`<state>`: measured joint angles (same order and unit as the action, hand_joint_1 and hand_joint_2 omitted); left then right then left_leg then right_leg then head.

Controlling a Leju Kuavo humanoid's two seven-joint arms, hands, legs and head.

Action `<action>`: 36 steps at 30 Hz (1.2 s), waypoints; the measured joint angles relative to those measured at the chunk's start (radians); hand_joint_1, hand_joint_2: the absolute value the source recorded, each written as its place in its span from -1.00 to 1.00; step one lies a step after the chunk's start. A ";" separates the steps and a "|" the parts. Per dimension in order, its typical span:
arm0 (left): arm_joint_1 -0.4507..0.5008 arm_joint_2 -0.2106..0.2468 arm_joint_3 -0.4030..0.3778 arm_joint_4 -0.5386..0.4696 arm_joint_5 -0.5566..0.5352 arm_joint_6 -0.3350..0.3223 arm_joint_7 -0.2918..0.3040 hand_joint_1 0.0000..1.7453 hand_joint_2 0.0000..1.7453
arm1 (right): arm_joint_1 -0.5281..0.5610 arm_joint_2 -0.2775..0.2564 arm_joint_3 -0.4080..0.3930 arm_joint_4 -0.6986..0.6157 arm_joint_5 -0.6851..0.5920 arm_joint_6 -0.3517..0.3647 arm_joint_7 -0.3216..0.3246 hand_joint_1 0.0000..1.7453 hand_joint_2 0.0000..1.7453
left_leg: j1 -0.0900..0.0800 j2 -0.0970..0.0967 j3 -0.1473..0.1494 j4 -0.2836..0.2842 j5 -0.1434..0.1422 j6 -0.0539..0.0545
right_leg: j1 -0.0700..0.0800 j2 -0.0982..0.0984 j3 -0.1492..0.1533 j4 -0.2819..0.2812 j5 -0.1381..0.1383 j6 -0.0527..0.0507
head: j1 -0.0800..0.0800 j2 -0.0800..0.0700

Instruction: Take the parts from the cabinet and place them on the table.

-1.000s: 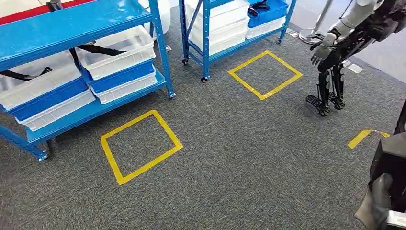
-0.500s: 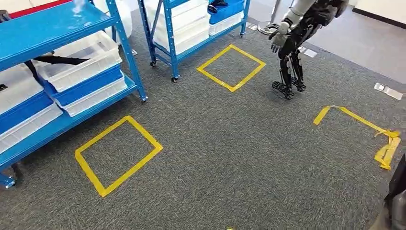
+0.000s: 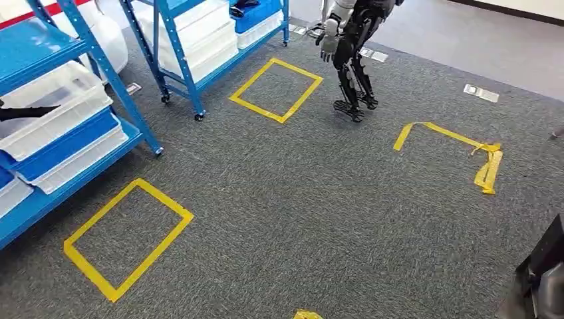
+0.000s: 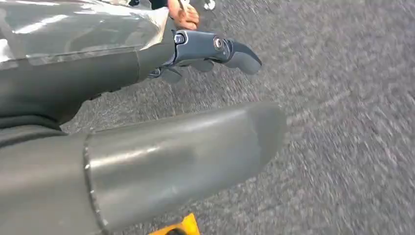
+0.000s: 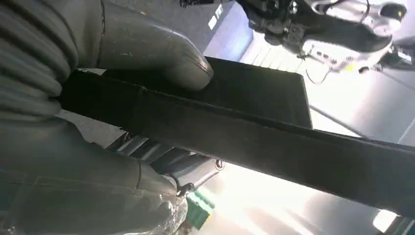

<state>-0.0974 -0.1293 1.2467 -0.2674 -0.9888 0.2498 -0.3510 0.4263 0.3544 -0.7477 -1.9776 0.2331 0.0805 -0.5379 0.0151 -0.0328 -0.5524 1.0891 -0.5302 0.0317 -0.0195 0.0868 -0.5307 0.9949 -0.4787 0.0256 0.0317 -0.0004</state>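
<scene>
Clearly, we are in the carrying step: the part is already in our right hand and the table is not yet in sight.

From the head view we look down on grey carpet (image 3: 319, 219). Blue shelving (image 3: 73, 113), which we take for the cabinet, stands on the left side with white and blue bins (image 3: 56, 129) on its levels; a dark strap-like part (image 3: 26, 113) lies across one white bin. A second blue rack (image 3: 199, 40) stands further back. Yellow tape squares (image 3: 126, 236) mark the floor, and another humanoid robot (image 3: 349, 53) stands far ahead. At the lower right corner a dark shape (image 3: 542, 279) comes in, probably our right hand with its load, but this is not sure.

From the left wrist view, the left hand (image 4: 195, 98) hangs above the carpet. Its thick thumb and dark fingers (image 4: 215, 49) are apart and nothing is between them, so it is free. A person's hand (image 4: 185, 17) shows behind the fingers.

From the right wrist view, the right hand (image 5: 122, 117) grips a long black flat part (image 5: 254, 127); the thumb presses on one face and the fingers support the other.

We judge that the next move calls for finding the table, keeping the grip firm while we walk, and lowering the part flat on it.
</scene>
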 joint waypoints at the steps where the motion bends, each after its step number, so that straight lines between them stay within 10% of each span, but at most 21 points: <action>1: 0.001 0.003 0.001 0.000 0.001 0.003 0.007 -1.00 -1.00 | 0.000 0.002 0.005 0.000 0.000 -0.002 -0.001 0.74 1.00 | -0.003 -0.068 0.027 -0.070 0.029 0.016 | -0.011 0.009 -0.003 0.000 0.001 0.001 | 0.002 0.000; 2: 0.003 0.000 0.001 0.000 0.003 0.005 0.015 -1.00 -1.00 | -0.004 0.003 0.013 0.000 0.000 -0.005 -0.001 0.74 1.00 | -0.003 -0.086 0.032 -0.084 0.021 0.021 | 0.009 0.020 -0.006 0.002 0.002 0.004 | 0.002 0.000; 6: 0.004 -0.005 0.006 0.000 0.006 0.013 0.038 -1.00 -1.00 | -0.002 0.003 0.029 -0.007 0.003 -0.027 -0.002 0.74 1.00 | -0.011 -0.024 0.043 -0.106 0.037 0.024 | -0.007 0.063 -0.034 0.000 0.016 0.030 | 0.001 0.000; 8: 0.003 -0.012 0.010 0.000 0.009 0.012 0.039 -1.00 -1.00 | -0.006 0.001 0.037 -0.010 0.005 -0.045 0.002 0.74 1.00 | -0.009 0.004 0.045 -0.118 0.046 0.028 | -0.001 -0.046 -0.072 0.071 -0.026 0.019 | 0.005 0.000; 10: 0.008 -0.017 0.013 0.000 0.010 0.010 0.041 -1.00 -1.00 | -0.007 -0.001 0.052 -0.015 0.010 -0.061 0.005 0.74 1.00 | -0.012 0.043 0.043 -0.117 0.046 0.031 | -0.002 -0.073 -0.158 0.243 -0.098 0.016 | 0.005 0.000; 12: 0.008 -0.021 0.015 0.001 0.005 0.007 0.043 -1.00 -1.00 | -0.005 -0.001 0.060 -0.018 0.011 -0.076 0.010 0.74 1.00 | -0.012 0.076 0.040 -0.117 0.045 0.031 | -0.005 -0.077 -0.196 0.325 -0.114 0.029 | 0.006 0.000; 15: 0.007 -0.028 0.015 0.001 0.003 0.000 0.043 -1.00 -1.00 | 0.001 -0.002 0.071 -0.029 0.012 -0.087 0.016 0.74 1.00 | -0.011 0.117 0.043 -0.115 0.041 0.025 | -0.010 -0.105 -0.073 0.112 -0.035 0.063 | 0.006 0.000; 17: 0.006 -0.029 0.015 0.000 0.003 -0.006 0.042 -1.00 -1.00 | -0.001 -0.002 0.078 -0.037 0.012 -0.096 0.017 0.74 1.00 | -0.024 0.138 0.041 -0.104 0.027 0.008 | -0.007 -0.197 -0.004 -0.002 -0.004 0.054 | 0.006 0.000; 21: 0.000 -0.032 0.016 0.000 0.003 -0.010 0.040 -1.00 -1.00 | 0.016 -0.001 0.085 -0.053 0.010 -0.108 0.020 0.74 1.00 | -0.017 0.184 0.062 -0.108 0.018 -0.014 | -0.003 -0.137 -0.012 -0.007 0.004 0.015 | 0.000 0.000; 24: 0.001 -0.036 0.015 0.000 0.001 -0.008 0.044 -1.00 -1.00 | 0.022 0.000 0.092 -0.064 0.010 -0.114 0.019 0.74 1.00 | -0.003 0.051 0.009 0.021 -0.087 -0.031 | -0.012 -0.103 -0.015 -0.008 0.017 -0.005 | -0.002 0.000; 27: 0.006 -0.036 0.015 0.000 0.001 -0.007 0.050 -1.00 -1.00 | 0.026 0.001 0.099 -0.066 0.010 -0.116 0.019 0.74 1.00 | -0.003 0.032 -0.084 0.216 -0.157 -0.032 | -0.007 -0.060 -0.024 -0.007 0.022 -0.009 | -0.002 0.000; 30: 0.008 -0.038 0.016 0.000 0.001 -0.003 0.050 -1.00 -1.00 | 0.033 0.002 0.100 -0.066 0.010 -0.116 0.019 0.74 1.00 | -0.002 0.018 -0.009 0.048 -0.037 -0.022 | -0.007 -0.016 -0.020 -0.006 0.025 -0.004 | -0.002 0.000; 32: 0.009 -0.037 0.016 0.000 0.002 -0.003 0.050 -1.00 -1.00 | 0.036 0.003 0.100 -0.066 0.009 -0.116 0.018 0.74 1.00 | -0.001 -0.063 0.053 -0.089 0.007 -0.015 | -0.003 0.007 -0.022 -0.005 0.028 0.003 | -0.002 0.000; 36: 0.009 -0.036 0.017 0.000 0.005 -0.006 0.048 -1.00 -1.00 | 0.047 0.003 0.098 -0.068 -0.006 -0.088 0.013 0.74 1.00 | -0.014 -0.014 0.050 -0.092 0.016 0.004 | -0.005 0.051 -0.047 -0.007 0.042 0.032 | -0.002 0.000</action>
<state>-0.0886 -0.1652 1.2634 -0.2670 -0.9842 0.2441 -0.3033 0.4733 0.3571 -0.6496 -2.0451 0.2273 -0.0072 -0.5249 0.0013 -0.0469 -0.5029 0.9971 -0.5145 0.0358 -0.0249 0.1381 -0.5775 0.9879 -0.4367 0.0572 0.0301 0.0000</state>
